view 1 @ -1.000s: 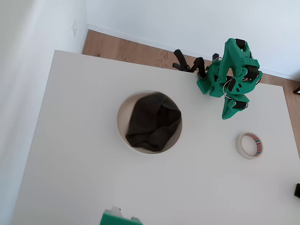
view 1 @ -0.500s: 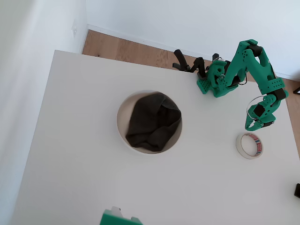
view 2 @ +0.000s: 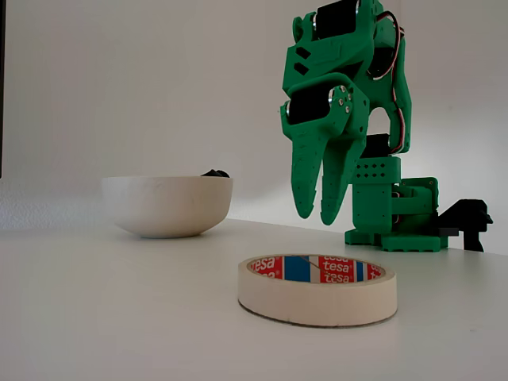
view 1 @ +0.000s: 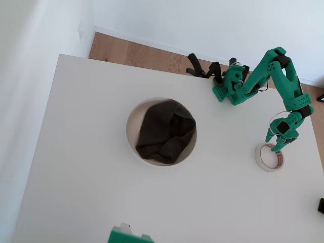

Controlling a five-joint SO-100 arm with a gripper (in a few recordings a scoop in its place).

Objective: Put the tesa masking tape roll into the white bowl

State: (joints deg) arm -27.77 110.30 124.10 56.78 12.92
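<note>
Since the earlier frame, gripper (view 1: 277,144) has lowered over tape (view 1: 269,157), now hanging above its top edge, fingers slightly parted and holding nothing, with tape flat on table (view 1: 86,167), well apart from bowl (view 1: 131,132).

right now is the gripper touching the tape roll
No: in the fixed view the gripper hangs clear above the tape roll, with table showing between them.
</note>
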